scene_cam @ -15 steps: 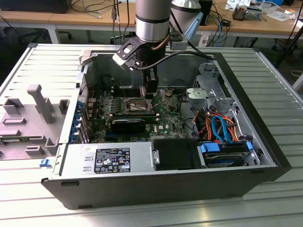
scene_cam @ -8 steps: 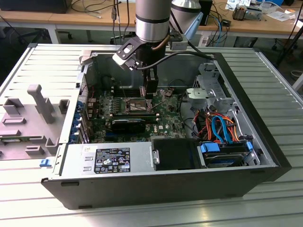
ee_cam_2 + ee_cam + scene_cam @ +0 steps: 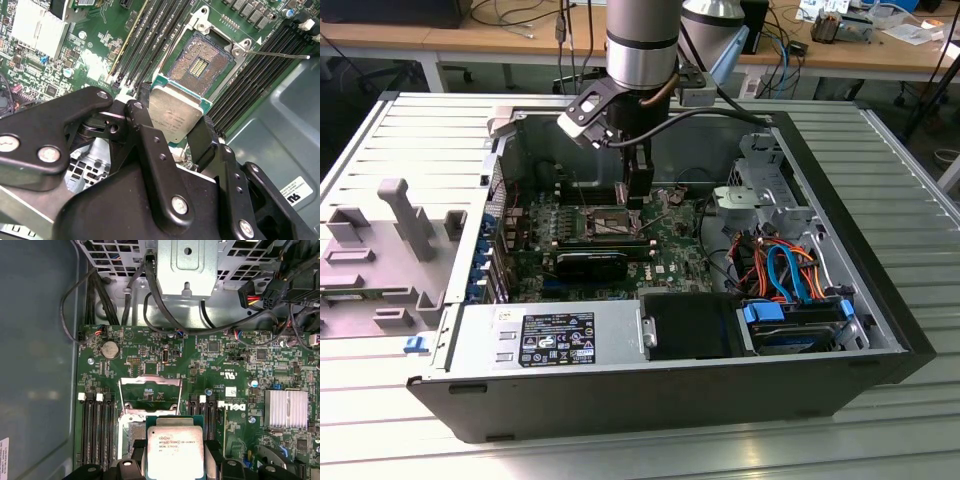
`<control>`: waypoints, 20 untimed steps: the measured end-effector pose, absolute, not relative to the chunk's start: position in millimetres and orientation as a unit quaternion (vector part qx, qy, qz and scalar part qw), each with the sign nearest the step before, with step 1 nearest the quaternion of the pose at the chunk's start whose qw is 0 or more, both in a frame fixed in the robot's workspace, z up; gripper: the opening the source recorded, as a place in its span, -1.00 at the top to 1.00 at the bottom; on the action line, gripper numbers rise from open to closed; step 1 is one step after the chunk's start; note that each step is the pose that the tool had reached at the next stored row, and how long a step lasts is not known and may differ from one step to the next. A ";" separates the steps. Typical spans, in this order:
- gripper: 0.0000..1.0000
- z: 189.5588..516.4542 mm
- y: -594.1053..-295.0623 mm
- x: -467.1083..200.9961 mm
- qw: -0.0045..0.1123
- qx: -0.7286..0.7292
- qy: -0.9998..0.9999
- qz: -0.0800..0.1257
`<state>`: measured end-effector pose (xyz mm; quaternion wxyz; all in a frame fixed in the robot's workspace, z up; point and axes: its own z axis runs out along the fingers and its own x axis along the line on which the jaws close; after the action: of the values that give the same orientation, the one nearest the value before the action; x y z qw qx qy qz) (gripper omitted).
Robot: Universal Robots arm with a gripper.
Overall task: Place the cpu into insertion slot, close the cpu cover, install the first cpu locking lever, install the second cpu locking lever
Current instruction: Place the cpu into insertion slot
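My gripper [image 3: 175, 119] is shut on the cpu [image 3: 176, 114], a flat square chip with a dull silver top, held by two opposite edges between black fingers [image 3: 142, 107]. The chip hangs tilted just above the open insertion slot [image 3: 200, 65], overlapping one edge of it, with the gold contact field bare. In the first wrist view the cpu [image 3: 174, 452] sits in front of the cpu cover [image 3: 150, 382], a thin silver frame standing raised off the socket. A thin locking lever [image 3: 275, 54] sticks out beside the slot. In the exterior view my gripper [image 3: 638, 200] hangs over the socket [image 3: 605, 222] inside the case.
The green motherboard [image 3: 670, 255] lies in an open computer case [image 3: 860, 250]. Black memory slots [image 3: 250, 75] flank the socket. A power supply [image 3: 550, 335] sits at the front, a drive cage with coloured cables [image 3: 790, 270] on the exterior view's right, and a grey fixture [image 3: 390, 240] on its left.
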<state>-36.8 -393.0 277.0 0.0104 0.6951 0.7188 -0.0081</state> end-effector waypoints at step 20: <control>-0.08 276.8 -393.0 -42.2 0.010 0.699 0.715 -0.008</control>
<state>-42.2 -393.0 276.8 0.0104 0.6992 0.7148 -0.0082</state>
